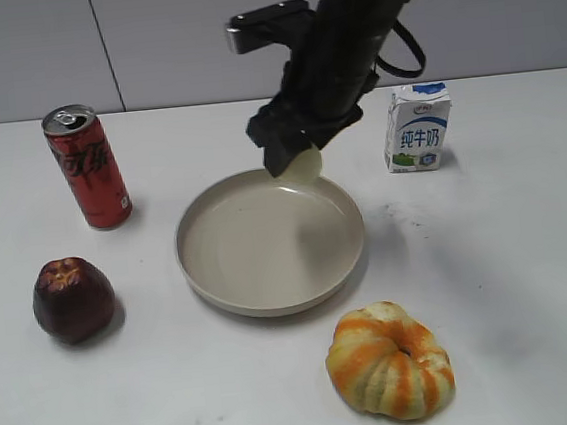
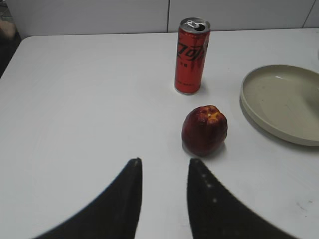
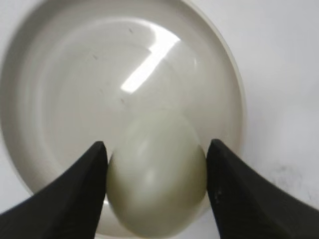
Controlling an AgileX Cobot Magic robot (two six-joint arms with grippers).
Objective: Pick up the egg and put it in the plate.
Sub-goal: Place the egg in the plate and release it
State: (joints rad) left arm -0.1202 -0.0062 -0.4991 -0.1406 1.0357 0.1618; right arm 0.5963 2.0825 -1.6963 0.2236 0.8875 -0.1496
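Over the plate (image 1: 269, 274) the way down lay open: its bowl was bare, nothing under the egg (image 1: 302, 164) that the right gripper (image 3: 155, 191) carried above the far rim. Left of the plate stood the red can (image 1: 88, 167), upright, with the dark red apple (image 1: 73, 299) nearer the camera; a lane of bare worktop (image 1: 521, 280) ran between them and the plate. The milk carton (image 1: 417, 126) blocked the far right, well apart from the rim. The striped bread roll sat near the plate's front edge. Ahead of the left gripper (image 2: 164, 199), spread fingers faced open worktop, the apple just right of that line.
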